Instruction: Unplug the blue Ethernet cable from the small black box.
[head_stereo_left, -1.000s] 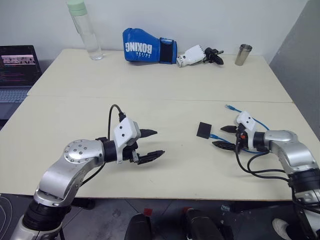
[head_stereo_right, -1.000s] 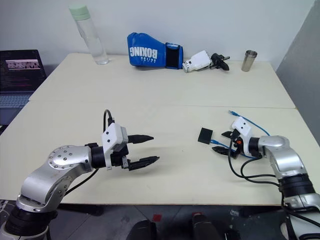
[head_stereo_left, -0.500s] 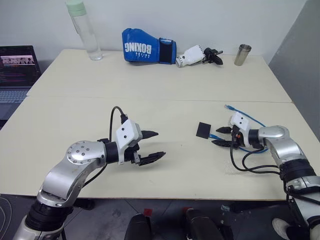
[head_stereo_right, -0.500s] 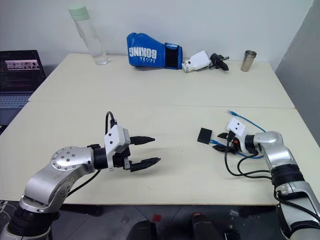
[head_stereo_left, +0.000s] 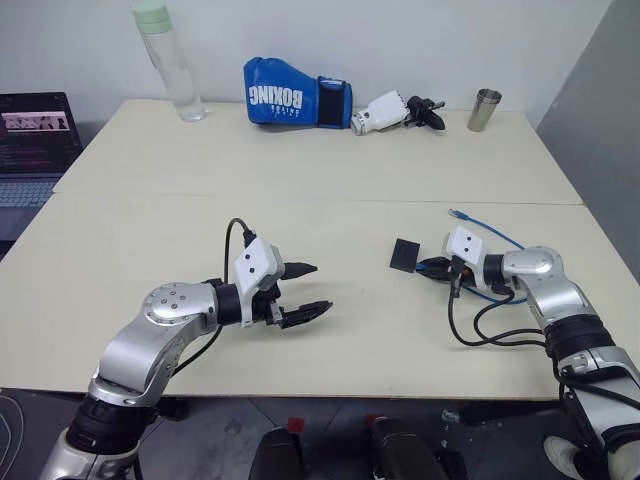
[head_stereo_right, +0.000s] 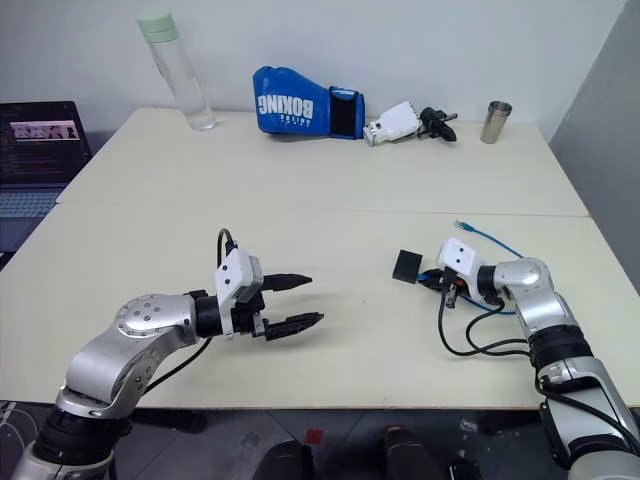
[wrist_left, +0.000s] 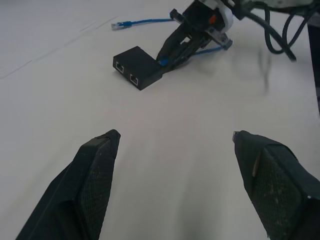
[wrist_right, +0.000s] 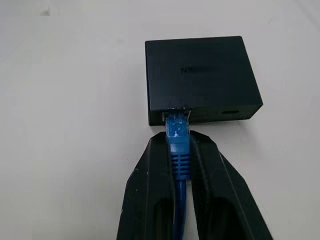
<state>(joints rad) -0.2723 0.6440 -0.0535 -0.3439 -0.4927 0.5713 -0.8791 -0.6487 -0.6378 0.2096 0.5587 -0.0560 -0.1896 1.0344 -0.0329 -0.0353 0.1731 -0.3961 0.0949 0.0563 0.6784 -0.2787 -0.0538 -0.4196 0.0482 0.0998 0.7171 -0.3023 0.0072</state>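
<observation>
While the left hand (head_stereo_left: 305, 290) hovers spread at lower centre, the right hand (wrist_right: 182, 150) pinches the cable (wrist_right: 178, 145), plugged into the box (wrist_right: 200, 75) on the surface (head_stereo_left: 340, 330).

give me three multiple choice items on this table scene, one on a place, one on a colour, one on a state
1. Where does the steel cup stand?
A. at the table's far edge, right of the boxing glove
B. beside the small black box
C. next to the laptop

2. What colour is the cable plugged into the small black box?
A. black
B. blue
C. white

3. How is the right claw?
A. wide open above the box
B. shut on the blue Ethernet cable just behind its plug
C. shut on the bottle

Answers: 1 A, the cup sits far right at the back edge. 2 B, the right wrist view shows a blue plug in the port. 3 B, both fingers press the cord's boot.
</observation>
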